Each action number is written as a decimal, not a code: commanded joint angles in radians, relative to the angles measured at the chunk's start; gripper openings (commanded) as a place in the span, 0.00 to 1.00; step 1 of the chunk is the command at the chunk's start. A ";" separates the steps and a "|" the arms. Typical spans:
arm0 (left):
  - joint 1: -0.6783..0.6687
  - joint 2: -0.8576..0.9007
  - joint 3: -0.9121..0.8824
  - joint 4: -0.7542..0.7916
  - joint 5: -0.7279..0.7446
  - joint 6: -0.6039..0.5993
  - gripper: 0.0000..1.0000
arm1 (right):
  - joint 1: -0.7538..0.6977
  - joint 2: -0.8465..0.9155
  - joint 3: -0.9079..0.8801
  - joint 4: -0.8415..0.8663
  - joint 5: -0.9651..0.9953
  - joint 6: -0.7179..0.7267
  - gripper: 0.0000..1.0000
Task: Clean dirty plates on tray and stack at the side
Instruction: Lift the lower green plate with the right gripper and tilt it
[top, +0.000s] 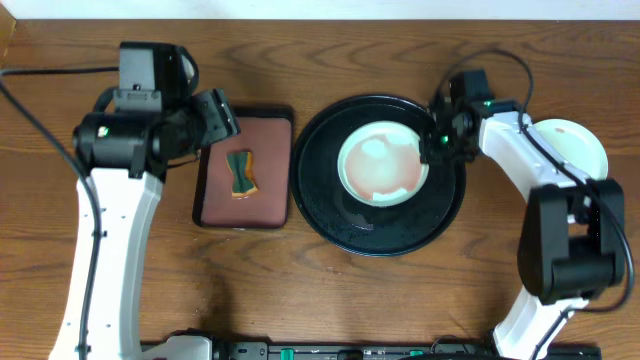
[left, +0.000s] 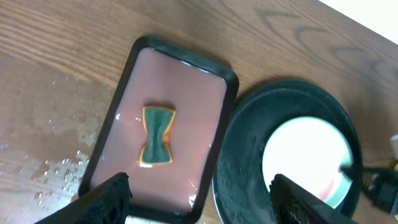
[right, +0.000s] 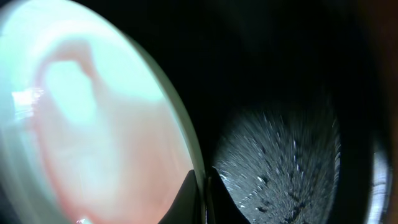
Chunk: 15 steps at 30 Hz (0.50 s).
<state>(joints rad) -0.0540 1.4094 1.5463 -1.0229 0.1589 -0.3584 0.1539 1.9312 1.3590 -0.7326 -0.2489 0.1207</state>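
Note:
A pale mint plate (top: 381, 167) with a reddish smear lies on the round black tray (top: 330, 210). My right gripper (top: 437, 143) is shut on the plate's right rim; the right wrist view shows the fingertips (right: 203, 193) pinching the rim of the plate (right: 81, 124). Another pale plate (top: 578, 143) lies on the table at the far right, partly behind the right arm. My left gripper (left: 199, 199) is open and empty above the far end of the maroon tray (left: 186, 106). The left wrist view also shows the black tray (left: 242, 168) and plate (left: 305, 149).
A green-and-orange sponge (top: 240, 172) lies in the rectangular maroon tray (top: 215, 200); it also shows in the left wrist view (left: 157, 143). Water droplets (left: 62, 165) wet the wood left of that tray. The black tray's surface is wet (right: 280, 162).

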 joint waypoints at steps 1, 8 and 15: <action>0.005 -0.047 0.010 -0.029 0.013 0.009 0.76 | 0.076 -0.122 0.104 0.011 -0.002 -0.050 0.01; 0.005 -0.145 0.010 -0.072 0.013 0.009 0.77 | 0.256 -0.133 0.174 0.121 0.089 -0.056 0.01; 0.005 -0.187 0.010 -0.084 0.013 0.009 0.78 | 0.420 -0.060 0.174 0.344 0.175 -0.097 0.01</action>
<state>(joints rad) -0.0540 1.2270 1.5463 -1.1007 0.1596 -0.3588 0.5255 1.8290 1.5303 -0.4255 -0.1280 0.0643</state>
